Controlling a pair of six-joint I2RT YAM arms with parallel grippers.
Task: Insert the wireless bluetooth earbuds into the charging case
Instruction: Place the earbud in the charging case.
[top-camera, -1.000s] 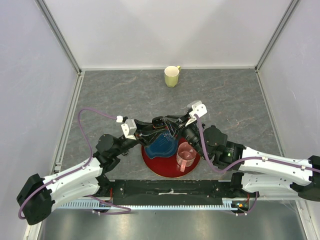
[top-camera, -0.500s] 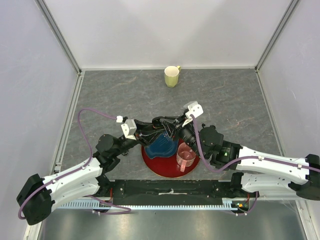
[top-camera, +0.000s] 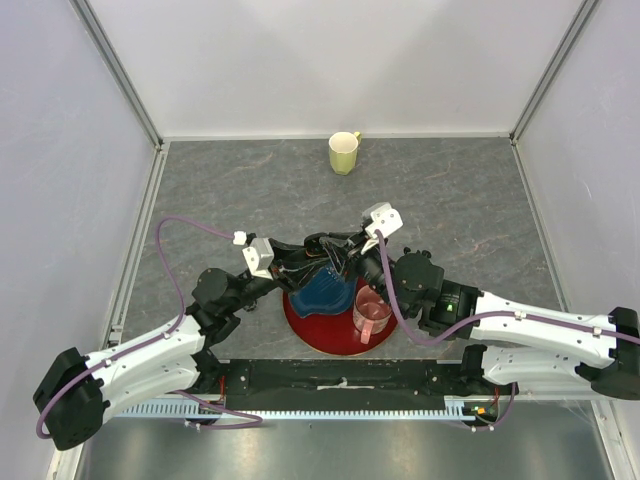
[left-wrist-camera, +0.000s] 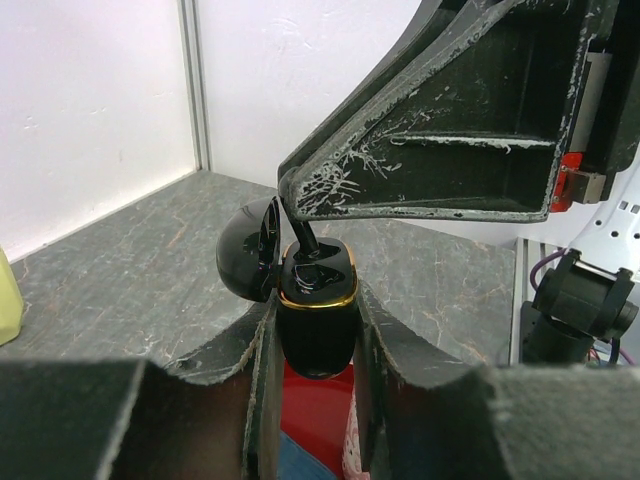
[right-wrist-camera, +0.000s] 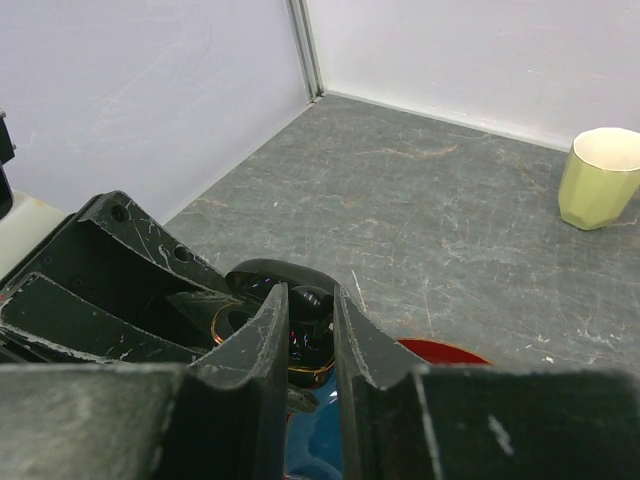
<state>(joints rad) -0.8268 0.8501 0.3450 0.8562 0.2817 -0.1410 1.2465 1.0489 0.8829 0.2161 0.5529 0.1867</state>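
Note:
My left gripper (left-wrist-camera: 315, 300) is shut on the charging case (left-wrist-camera: 316, 335), a glossy black pebble with a gold rim, held upright with its lid (left-wrist-camera: 249, 262) swung open to the left. From above, my right gripper (right-wrist-camera: 311, 293) is shut on a small black earbud (right-wrist-camera: 310, 308) and holds it right at the case's open top (right-wrist-camera: 232, 322). In the left wrist view the earbud's stem (left-wrist-camera: 302, 238) reaches down into the case's mouth. In the top view both grippers (top-camera: 335, 255) meet above the blue bowl; the earbud is too small to make out there.
Below the grippers a blue bowl (top-camera: 322, 290) sits on a red plate (top-camera: 318, 335), with a pink cup (top-camera: 372, 312) on the plate's right side. A pale yellow cup (top-camera: 344, 152) stands near the back wall. Grey tabletop lies all around.
The right wrist has shifted slightly left, toward the case. The left arm has held still with the case.

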